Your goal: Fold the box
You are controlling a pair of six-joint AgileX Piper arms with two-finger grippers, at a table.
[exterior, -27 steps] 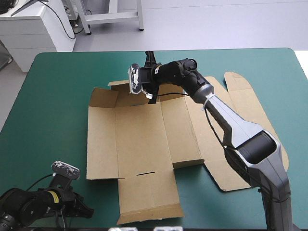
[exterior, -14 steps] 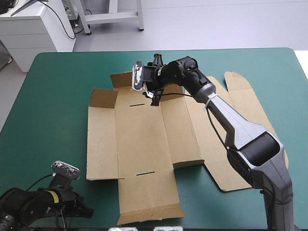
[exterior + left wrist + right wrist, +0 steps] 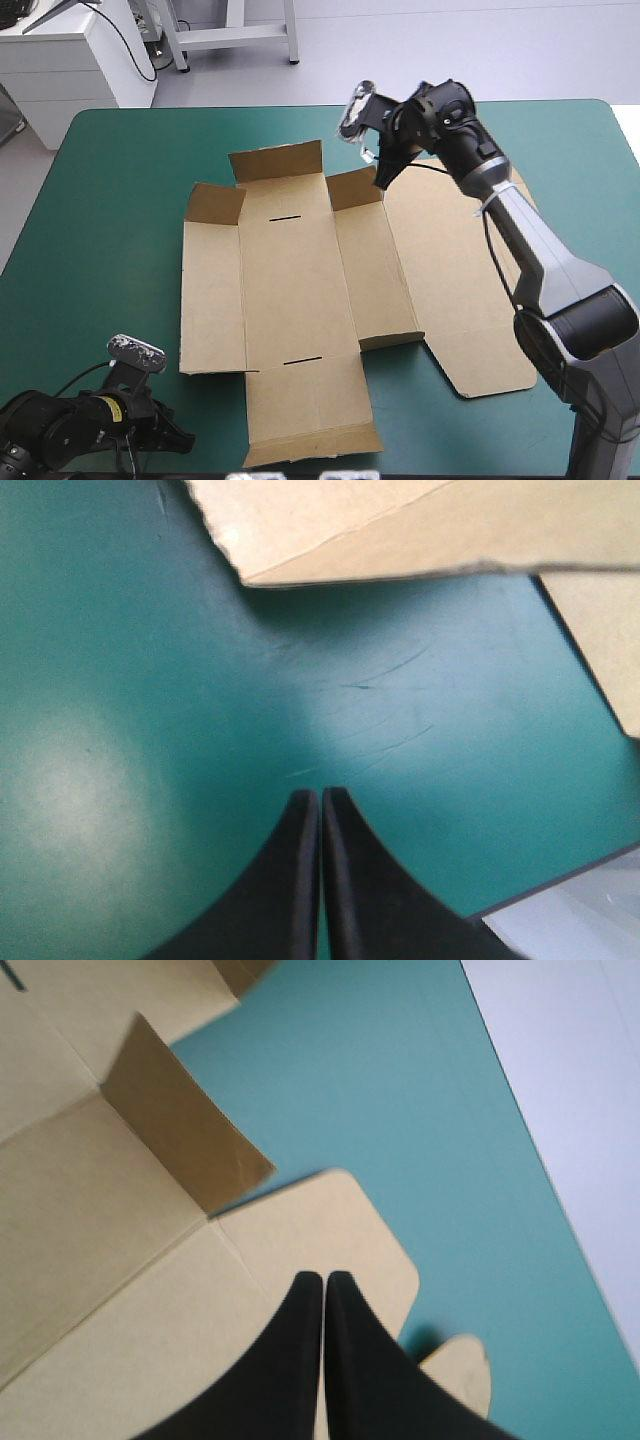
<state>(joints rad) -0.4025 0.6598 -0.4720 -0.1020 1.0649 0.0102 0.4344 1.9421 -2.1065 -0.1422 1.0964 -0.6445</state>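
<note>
Teal-green cover, creased brown box mostly flat, left tool closed, right tool closed above its far edge.

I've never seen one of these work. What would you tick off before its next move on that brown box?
1. Right gripper empty: ok. It is shut on nothing and raised over the far right part of the box.
2. Left gripper clear of the board: ok. It is shut over the teal-green cover, with the box's edge ahead of it.
3. Far flap raised: ok. It is tilted up.
4. Near flap raised: not ok. It lies about flat.
5. Box's right edge in order: cannot tell. The right arm hides part of it.
</note>
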